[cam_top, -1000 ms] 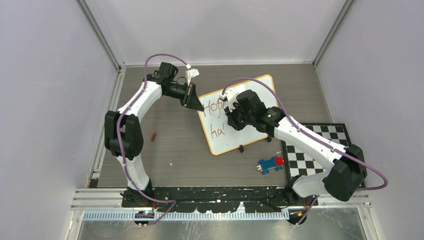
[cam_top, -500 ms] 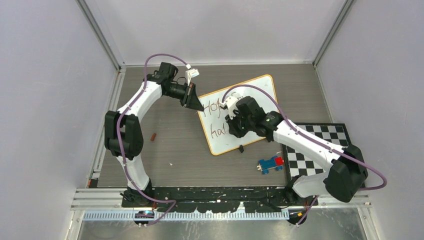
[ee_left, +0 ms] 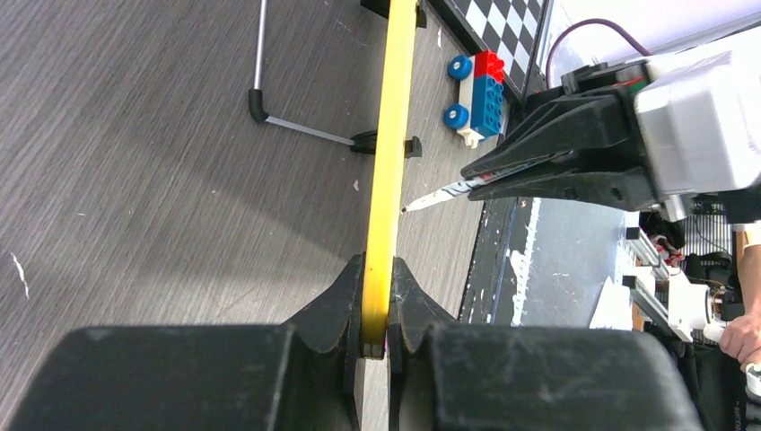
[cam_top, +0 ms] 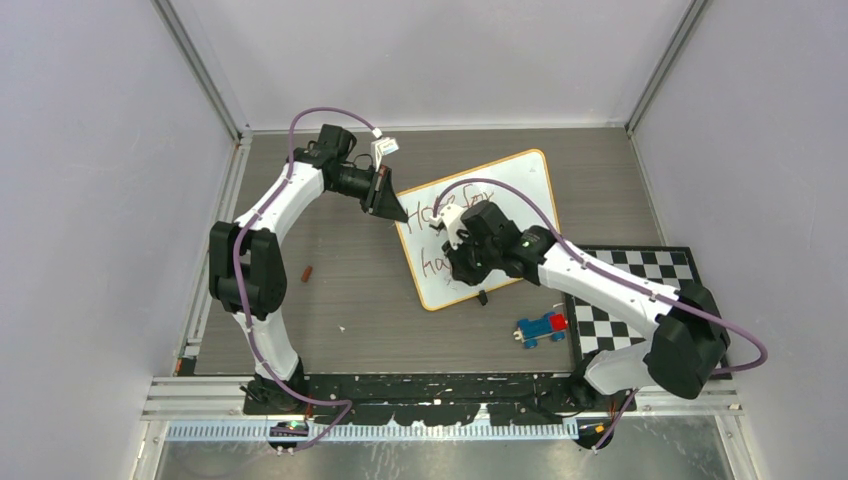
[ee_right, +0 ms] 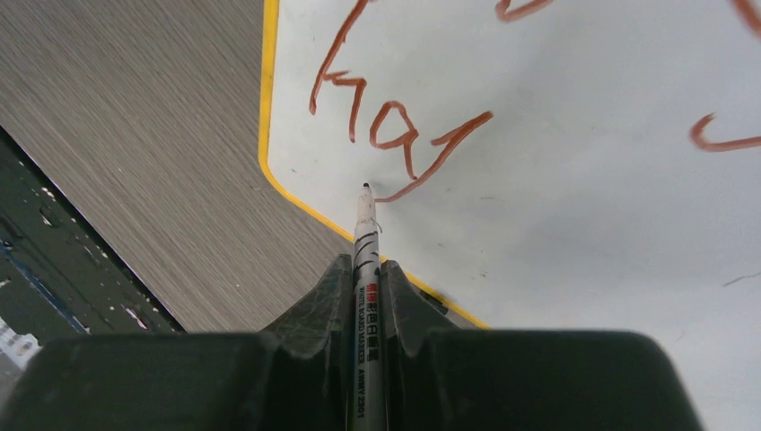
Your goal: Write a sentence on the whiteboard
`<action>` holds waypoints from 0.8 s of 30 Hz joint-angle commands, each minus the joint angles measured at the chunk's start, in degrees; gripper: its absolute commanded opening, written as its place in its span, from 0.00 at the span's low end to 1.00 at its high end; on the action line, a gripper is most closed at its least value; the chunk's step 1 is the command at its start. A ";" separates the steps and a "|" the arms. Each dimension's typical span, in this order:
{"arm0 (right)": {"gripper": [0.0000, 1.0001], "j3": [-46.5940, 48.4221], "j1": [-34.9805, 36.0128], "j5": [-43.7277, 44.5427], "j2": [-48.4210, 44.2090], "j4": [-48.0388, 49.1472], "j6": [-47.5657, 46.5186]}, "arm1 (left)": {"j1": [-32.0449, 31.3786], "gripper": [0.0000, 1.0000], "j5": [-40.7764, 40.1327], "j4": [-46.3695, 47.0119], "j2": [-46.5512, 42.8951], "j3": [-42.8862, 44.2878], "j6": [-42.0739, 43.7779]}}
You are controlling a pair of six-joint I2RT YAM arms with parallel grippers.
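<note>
The whiteboard (cam_top: 522,185) lies tilted on the table, and its yellow rim (ee_left: 391,153) is pinched at the left corner by my left gripper (cam_top: 392,211) (ee_left: 377,269), which is shut on it. The sentence (cam_top: 440,213) so reads "Hope for" on the upper line, with "ha" and a slanting stroke (ee_right: 395,130) on the lower line. My right gripper (cam_top: 463,268) (ee_right: 366,268) is shut on a white marker (ee_right: 366,235) (ee_left: 441,194). The marker's tip rests at the bottom of that slanting stroke, near the board's lower rim.
A blue and red toy car (cam_top: 541,327) (ee_left: 474,85) sits in front of the board, beside the black-and-white checkered mat (cam_top: 640,300). A small reddish cap (cam_top: 309,272) lies left of the board. A black clip (cam_top: 482,297) sticks out from the board's near edge.
My right arm has swung down over the board, uncovering "for" on the upper line, and a slanting stroke now follows "ha". The left arm has stayed still.
</note>
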 commanded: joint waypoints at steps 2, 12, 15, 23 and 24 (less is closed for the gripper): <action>0.00 4.45 -0.76 0.51 -4.65 0.73 -0.34 | 0.15 0.00 -4.65 -0.06 -1.38 0.66 1.74; 0.00 4.85 -1.30 6.17 -3.39 2.22 -0.38 | 0.15 0.00 -4.79 0.03 -1.47 0.73 1.64; 0.00 4.87 -1.30 8.02 -2.48 3.01 -0.45 | 0.15 0.00 -4.82 0.03 -1.56 0.64 1.72; 0.00 4.79 -2.58 9.65 -1.94 4.41 0.09 | 0.15 0.00 -4.66 0.16 -1.21 0.64 1.64; 0.00 4.92 -2.91 9.64 -2.09 4.37 0.27 | 0.11 0.00 -4.65 0.16 -1.21 0.64 1.64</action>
